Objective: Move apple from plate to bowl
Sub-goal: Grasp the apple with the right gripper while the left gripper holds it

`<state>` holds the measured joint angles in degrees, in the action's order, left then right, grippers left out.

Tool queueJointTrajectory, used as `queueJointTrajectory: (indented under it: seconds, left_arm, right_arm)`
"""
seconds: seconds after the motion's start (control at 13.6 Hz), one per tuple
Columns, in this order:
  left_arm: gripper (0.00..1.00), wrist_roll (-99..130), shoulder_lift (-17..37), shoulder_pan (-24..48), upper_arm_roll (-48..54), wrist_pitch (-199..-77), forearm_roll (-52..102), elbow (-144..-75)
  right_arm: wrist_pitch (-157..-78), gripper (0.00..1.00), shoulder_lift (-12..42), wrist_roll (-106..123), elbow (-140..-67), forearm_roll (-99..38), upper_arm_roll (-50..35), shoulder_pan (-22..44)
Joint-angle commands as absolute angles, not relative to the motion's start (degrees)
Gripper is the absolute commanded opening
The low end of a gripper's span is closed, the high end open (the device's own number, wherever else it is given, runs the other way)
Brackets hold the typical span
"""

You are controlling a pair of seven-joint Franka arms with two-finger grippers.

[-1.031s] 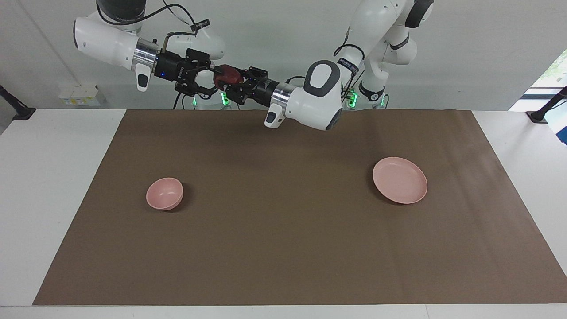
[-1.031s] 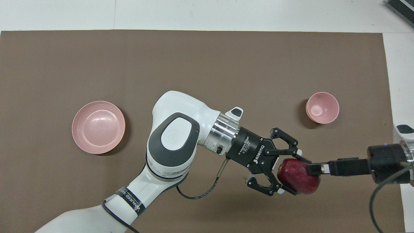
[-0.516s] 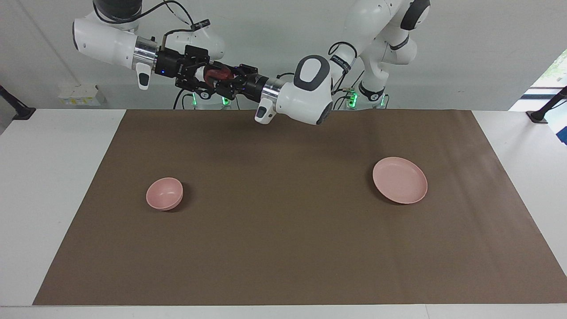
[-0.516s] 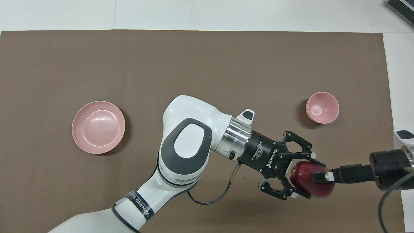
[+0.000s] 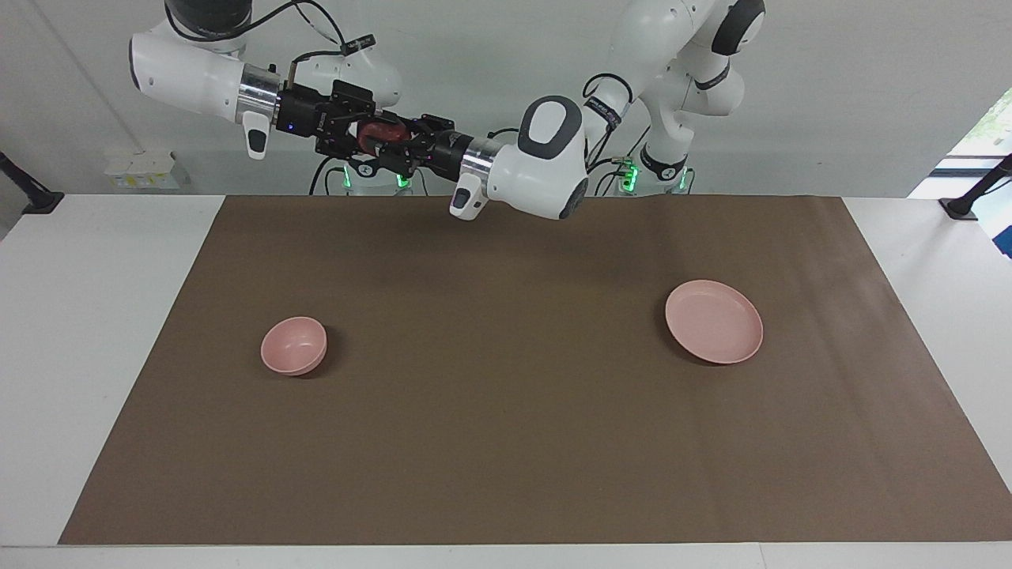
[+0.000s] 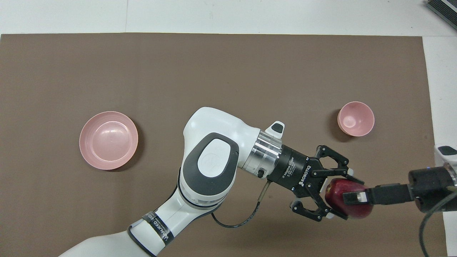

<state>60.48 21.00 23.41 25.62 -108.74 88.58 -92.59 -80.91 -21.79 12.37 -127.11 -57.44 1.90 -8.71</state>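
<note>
1. Apple [image 6: 351, 210] position: up in the air, pinched between the fingertips of the left gripper [image 6: 342, 198], which is closed on its two flanks. The plate [image 5: 714, 322] lies bare on the brown mat [image 5: 506, 442], well apart from this gripper, toward the left arm's end of the table.
2. Right gripper [image 5: 360, 134]: it meets the left one head-on and sits right at the fruit from the other direction. Whether it has a firm grip yet cannot be told. Both hang over the strip of mat by the robots' bases.
3. Bowl [image 5: 296, 359]: empty, down on the mat, well below and apart from the meeting grippers, toward the right arm's end.
4. Step in hand, as I judge it: a hand-over from the left arm to the right, with the drop into the bowl yet to come.
5. Handling: the fruit looks firm and rigid, of modest weight, with smooth, waxy skin. Being round, it can roll or squirt out of a pinch placed off its widest part, and hard pressure would bruise it.
6. Where to hold: across the middle, on the two faces the left gripper leaves free, so the two pairs of pads stay out of each other's way.
7. Risk: if the left gripper lets go before the right one is seated, the fruit falls to the mat, well short of the bowl.
</note>
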Motion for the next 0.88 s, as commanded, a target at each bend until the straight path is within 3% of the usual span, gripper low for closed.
queueJointTrajectory:
  seconds: [0.0, 0.07, 0.15, 0.22, 0.81]
  left_arm:
    - [0.00, 60.21, 21.88, 24.26, 25.49, -109.69, 89.39, -90.70]
    - [0.15, 60.21, 21.88, 24.34, 25.31, -110.21, 89.21, -90.62]
    - [0.93, 60.38, 21.88, 24.95, 25.40, -112.56, 88.86, -90.53]
    - [1.00, 60.64, 21.88, 26.09, 25.40, -115.63, 87.73, -90.27]
    - [1.00, 60.73, 21.62, 23.39, 24.70, -116.98, 73.24, -90.79]
  right_arm:
    - [-80.16, 0.00, -23.03, 8.18, -128.15, -57.57, 1.41, -9.32]
    - [-80.24, 0.00, -22.94, 8.17, -128.14, -57.48, 1.41, -9.32]
    - [-80.24, 0.00, -22.85, 8.17, -128.06, -57.31, 1.41, -9.40]
    - [-80.42, 0.00, -22.85, 8.17, -127.97, -57.04, 1.41, -9.40]
    - [-81.47, 0.00, -22.41, 8.87, -127.53, -52.48, 1.41, -9.23]
